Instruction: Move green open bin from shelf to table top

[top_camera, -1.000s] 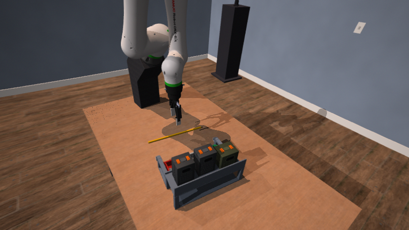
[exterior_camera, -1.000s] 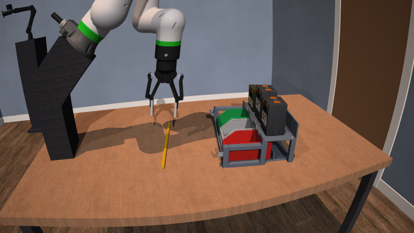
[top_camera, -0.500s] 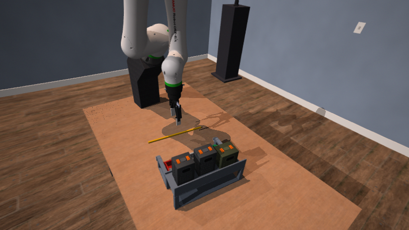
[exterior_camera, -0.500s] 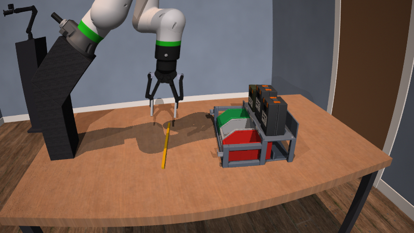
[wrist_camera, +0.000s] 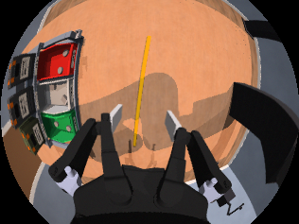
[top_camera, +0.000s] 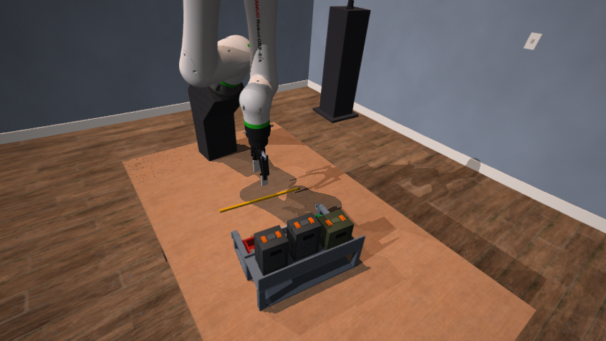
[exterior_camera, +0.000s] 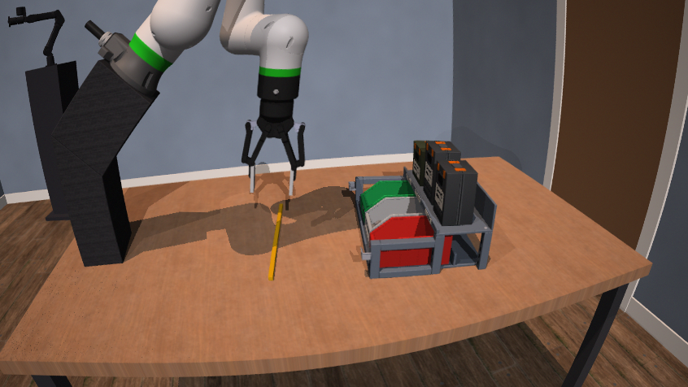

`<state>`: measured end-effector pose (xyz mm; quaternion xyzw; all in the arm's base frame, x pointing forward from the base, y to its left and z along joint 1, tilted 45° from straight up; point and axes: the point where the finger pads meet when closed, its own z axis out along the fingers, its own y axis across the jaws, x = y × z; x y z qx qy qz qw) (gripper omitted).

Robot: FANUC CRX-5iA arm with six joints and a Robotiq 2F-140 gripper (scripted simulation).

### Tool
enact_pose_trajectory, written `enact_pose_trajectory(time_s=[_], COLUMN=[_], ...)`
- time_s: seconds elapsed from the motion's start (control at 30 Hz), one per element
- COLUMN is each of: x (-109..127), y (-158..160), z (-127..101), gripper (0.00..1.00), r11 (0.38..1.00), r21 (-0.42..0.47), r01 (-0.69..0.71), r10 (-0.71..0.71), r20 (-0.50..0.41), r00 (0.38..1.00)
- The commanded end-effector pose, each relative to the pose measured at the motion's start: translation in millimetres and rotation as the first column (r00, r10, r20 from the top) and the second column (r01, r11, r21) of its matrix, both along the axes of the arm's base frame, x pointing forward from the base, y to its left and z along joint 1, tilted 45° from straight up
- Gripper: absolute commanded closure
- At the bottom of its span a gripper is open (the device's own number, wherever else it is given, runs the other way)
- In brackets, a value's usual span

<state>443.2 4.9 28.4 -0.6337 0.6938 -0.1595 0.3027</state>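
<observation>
Hand [exterior_camera: 272, 189]: released, grasping nothing, above the table [exterior_camera: 192, 307].
Green bin [exterior_camera: 385, 194]: on the shelf [exterior_camera: 486, 202], beside grey and red bins.
</observation>
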Motion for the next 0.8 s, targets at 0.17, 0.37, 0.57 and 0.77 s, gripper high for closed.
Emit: enact_pose_trajectory(time_s=[0.17,0.37,0.57,0.77], x=[-0.1,-0.1,-0.1,-0.1], y=[0.5,0.4,0.5,0.5], z=[-0.6,-0.5,-0.6,-0.6], gripper=[0.43,0.43,0.43,0.43], r11=[0.996,0.998,0.996,0.996], r21=[-0.054,-0.044,-0.054,-0.054], r01=[0.068,0.054,0.068,0.068], r10=[-0.062,-0.05,-0.062,-0.062], r20=[0.09,0.072,0.09,0.09], r00=[0.994,0.996,0.994,0.994])
